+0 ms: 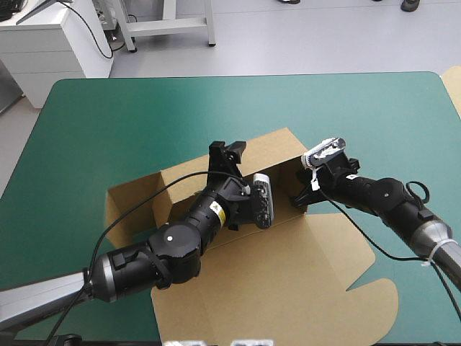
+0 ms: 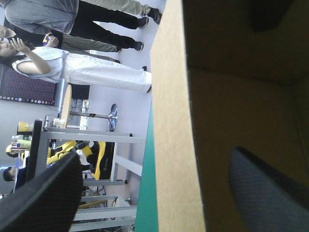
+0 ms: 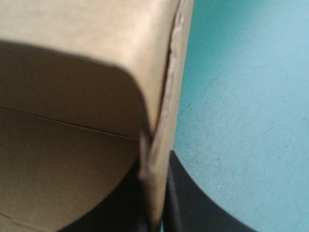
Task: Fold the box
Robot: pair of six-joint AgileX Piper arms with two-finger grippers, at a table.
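The brown cardboard box [image 1: 288,281] lies at the centre and lower right of the high view, on the teal-green table cover [image 1: 144,108]. It is a cut sheet with its far and side walls raised into an open tray at mid-frame. A broad flat panel with notched flaps runs down to the bottom edge of the frame. A small yellow sticker [image 1: 215,210] on the left arm is too small to read.

The left gripper [image 1: 227,151] stands at the tray's far wall. Only its own wrist view shows its black fingers [image 2: 43,198] wide apart, one on each side of that wall's edge, clamping nothing.

The right gripper [image 1: 298,196] is at the tray's right wall. Its wrist view alone shows its black fingers [image 3: 203,208] all but closed, pinching the free edge of that wall.
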